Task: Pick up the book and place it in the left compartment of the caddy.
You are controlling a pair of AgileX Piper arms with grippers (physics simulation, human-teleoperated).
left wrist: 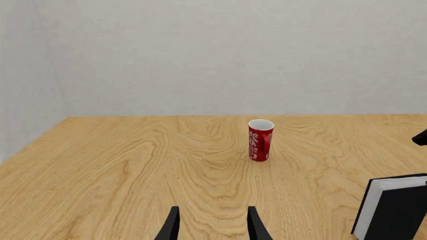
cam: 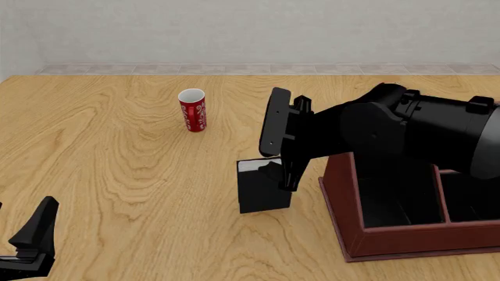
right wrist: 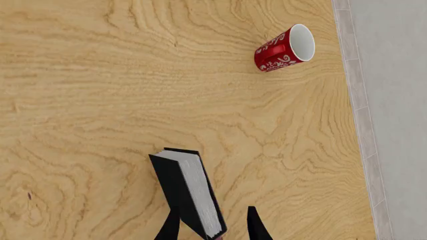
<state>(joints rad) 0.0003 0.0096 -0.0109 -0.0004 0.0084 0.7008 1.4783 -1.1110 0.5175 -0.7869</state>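
The right gripper (right wrist: 212, 231) straddles the upright book (cam: 263, 190) on the tabletop (cam: 117, 175) beside the caddy (cam: 343, 216), fingers not yet closed; an off-centre pinch could topple it.

In the front view the right arm (cam: 406, 132) hides the book's (cam: 262, 190) upper right part and much of the caddy (cam: 367, 237), which the picture's right edge cuts. The left wrist view crops the book too.

front: high, facing forward-down | wrists: close, low | all share red cup (cam: 192, 109)
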